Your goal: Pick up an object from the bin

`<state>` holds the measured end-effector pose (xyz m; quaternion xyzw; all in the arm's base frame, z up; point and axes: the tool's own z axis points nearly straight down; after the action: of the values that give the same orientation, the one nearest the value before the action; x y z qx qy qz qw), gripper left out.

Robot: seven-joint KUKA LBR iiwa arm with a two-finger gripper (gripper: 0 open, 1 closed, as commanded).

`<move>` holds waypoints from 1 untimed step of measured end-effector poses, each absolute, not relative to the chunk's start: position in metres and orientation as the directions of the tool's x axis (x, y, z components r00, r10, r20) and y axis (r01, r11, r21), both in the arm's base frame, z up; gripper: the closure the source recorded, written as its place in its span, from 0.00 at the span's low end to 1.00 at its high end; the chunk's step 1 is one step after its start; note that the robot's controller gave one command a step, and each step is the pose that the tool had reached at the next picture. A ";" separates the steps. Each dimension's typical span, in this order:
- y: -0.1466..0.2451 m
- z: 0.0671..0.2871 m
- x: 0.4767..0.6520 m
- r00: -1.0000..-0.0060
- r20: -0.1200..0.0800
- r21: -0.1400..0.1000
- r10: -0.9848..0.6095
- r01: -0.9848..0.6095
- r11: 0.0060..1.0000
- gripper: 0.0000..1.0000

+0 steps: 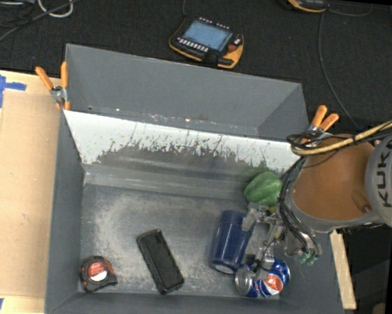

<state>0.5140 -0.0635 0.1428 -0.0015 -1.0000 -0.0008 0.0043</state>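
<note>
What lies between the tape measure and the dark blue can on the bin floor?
A flat black bar, lying aslant between tape measure and dark blue can, in the camera view.

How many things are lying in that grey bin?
5: a tape measure lower left, a black bar beside it, a dark blue cylinder, a crushed blue can and a green lump by the claw; the arm may hide more.

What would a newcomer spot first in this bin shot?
The arm's orange-covered wrist comes in from the right, its end effector down by a cluster at the bin's right side: a dark blue cylinder, a crushed blue-and-red can in front, a green lump behind. Toward the front left lie a black flat bar and a red-and-black tape measure, not touching.
</note>
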 end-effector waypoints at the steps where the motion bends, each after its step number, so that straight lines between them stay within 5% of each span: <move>1: -0.063 0.146 0.516 -1.000 0.002 0.000 -0.001 -0.001 1.000 0.00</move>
<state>0.5159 -0.0633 0.1460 0.0004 -1.0000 -0.0002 0.0010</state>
